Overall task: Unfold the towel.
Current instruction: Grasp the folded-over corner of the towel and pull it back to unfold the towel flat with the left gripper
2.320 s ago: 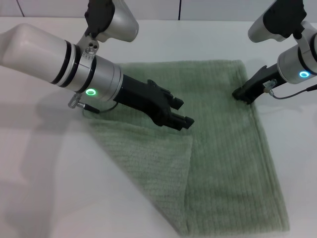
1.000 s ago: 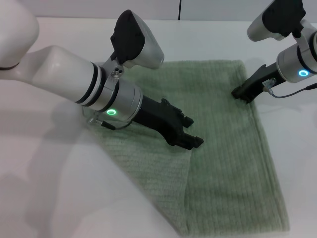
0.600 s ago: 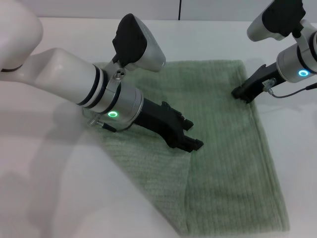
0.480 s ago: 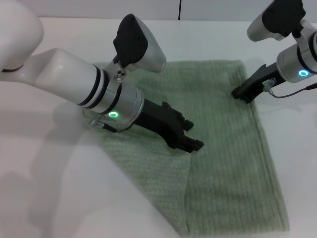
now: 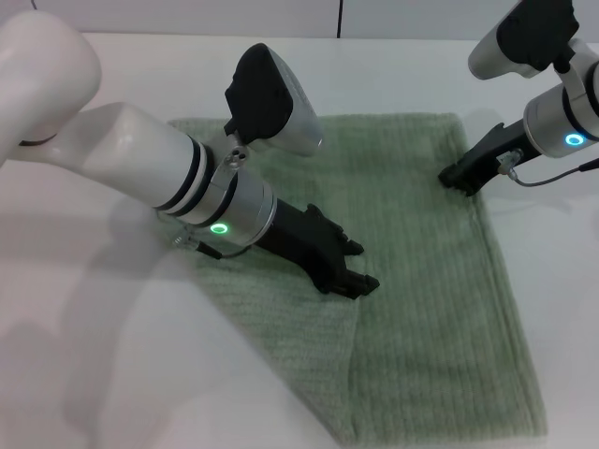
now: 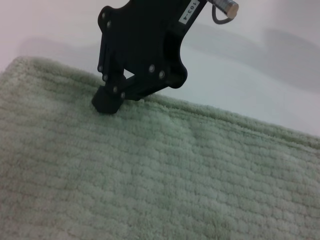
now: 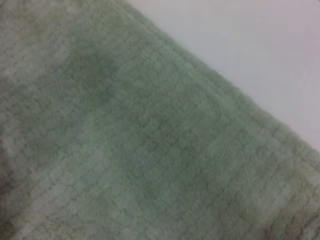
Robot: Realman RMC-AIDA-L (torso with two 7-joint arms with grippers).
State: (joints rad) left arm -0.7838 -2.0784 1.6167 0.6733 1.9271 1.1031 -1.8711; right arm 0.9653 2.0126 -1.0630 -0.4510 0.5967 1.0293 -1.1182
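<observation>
The sage-green towel [image 5: 430, 309] lies flat on the white table, with its left part folded over as a flap [image 5: 281, 327]. The flap's free edge runs down the towel's middle. My left gripper [image 5: 357, 266] is open, and its tips are low at the upper corner of that flap edge. My right gripper [image 5: 457, 178] is shut, with its tip pressed on the towel's far right edge. It also shows in the left wrist view [image 6: 107, 102], standing on the hem. The right wrist view shows the towel [image 7: 150, 150] close up and a patch of white table.
The white table [image 5: 84, 309] surrounds the towel on the left, far side and right. The towel's near edge lies close to the bottom of the head view. My left forearm hangs over the towel's far half, the right one over the table to the towel's right.
My left arm has swung nearer and lower, bringing its open gripper from above the towel's middle down to the flap's edge. The right gripper and the towel have not moved.
</observation>
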